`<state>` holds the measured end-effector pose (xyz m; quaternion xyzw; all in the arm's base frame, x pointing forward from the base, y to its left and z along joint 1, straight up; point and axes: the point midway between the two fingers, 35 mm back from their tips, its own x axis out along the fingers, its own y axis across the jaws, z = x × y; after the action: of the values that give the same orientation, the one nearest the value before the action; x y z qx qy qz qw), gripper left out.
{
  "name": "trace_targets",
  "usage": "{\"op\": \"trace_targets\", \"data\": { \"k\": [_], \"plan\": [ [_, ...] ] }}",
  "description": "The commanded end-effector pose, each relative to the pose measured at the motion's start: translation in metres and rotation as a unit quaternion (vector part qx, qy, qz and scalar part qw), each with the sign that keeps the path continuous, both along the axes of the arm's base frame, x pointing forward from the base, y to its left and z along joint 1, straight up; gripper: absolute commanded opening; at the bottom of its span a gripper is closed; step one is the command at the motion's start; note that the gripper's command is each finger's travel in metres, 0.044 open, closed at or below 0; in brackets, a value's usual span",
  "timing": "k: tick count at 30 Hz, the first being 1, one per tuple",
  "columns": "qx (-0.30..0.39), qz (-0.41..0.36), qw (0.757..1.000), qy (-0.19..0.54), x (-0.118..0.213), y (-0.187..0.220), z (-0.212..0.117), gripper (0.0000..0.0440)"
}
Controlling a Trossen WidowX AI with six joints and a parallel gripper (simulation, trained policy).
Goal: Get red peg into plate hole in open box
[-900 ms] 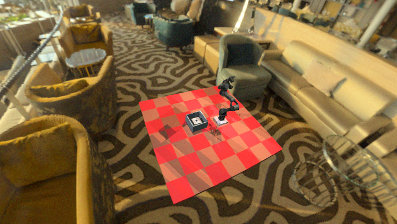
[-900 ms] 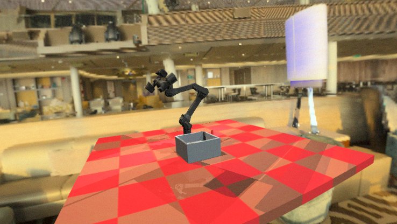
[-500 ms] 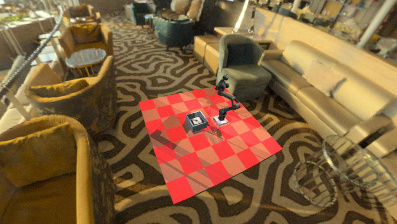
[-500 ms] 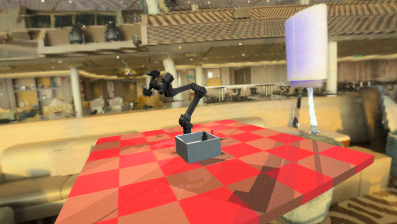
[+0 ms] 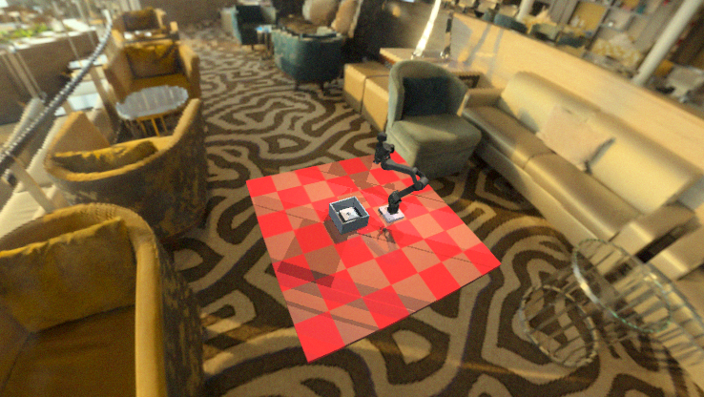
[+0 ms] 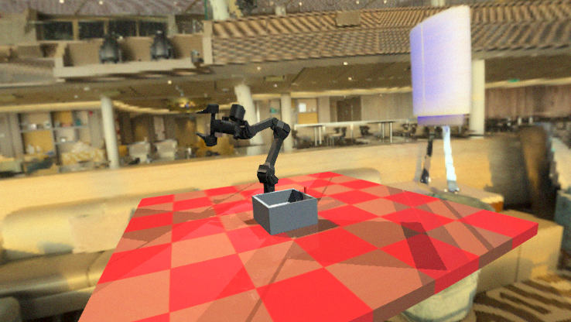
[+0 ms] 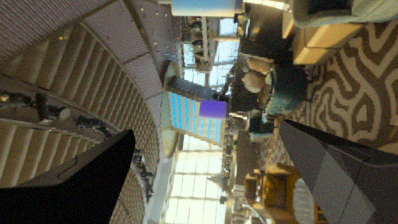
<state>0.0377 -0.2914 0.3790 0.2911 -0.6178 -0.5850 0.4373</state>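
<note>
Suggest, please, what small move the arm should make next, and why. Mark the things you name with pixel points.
I would probably swing the open gripper (image 5: 379, 149) (image 6: 203, 124) (image 7: 207, 131) down and around toward the red peg (image 6: 305, 190), keeping it open. The peg shows behind the box (image 5: 350, 225) (image 6: 293, 217), while the fingers are empty, high above the table and pointing sideways, and the wrist view shows no peg.

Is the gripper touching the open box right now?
Apart: the exterior view shows the gripper raised well above the box, background visible between them.
</note>
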Motion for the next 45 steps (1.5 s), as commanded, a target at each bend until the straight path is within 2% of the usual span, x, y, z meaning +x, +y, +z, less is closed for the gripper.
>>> {"op": "trace_targets", "data": {
  "k": [1, 11, 22, 33, 45],
  "plan": [
    [0.026, 0.028, 0.999, 0.027, 0.019, -0.003, -0.005, 0.044],
    [0.112, 0.138, 0.976, 0.129, 0.092, 0.001, -0.029, 0.044],
    [0.182, 0.26, 0.916, 0.245, 0.164, 0.032, -0.058, 0.044],
    [0.232, 0.374, 0.824, 0.357, 0.22, 0.085, -0.09, 0.044],
    [0.266, 0.485, 0.69, 0.467, 0.252, 0.163, -0.128, 0.044]
  ]
}}
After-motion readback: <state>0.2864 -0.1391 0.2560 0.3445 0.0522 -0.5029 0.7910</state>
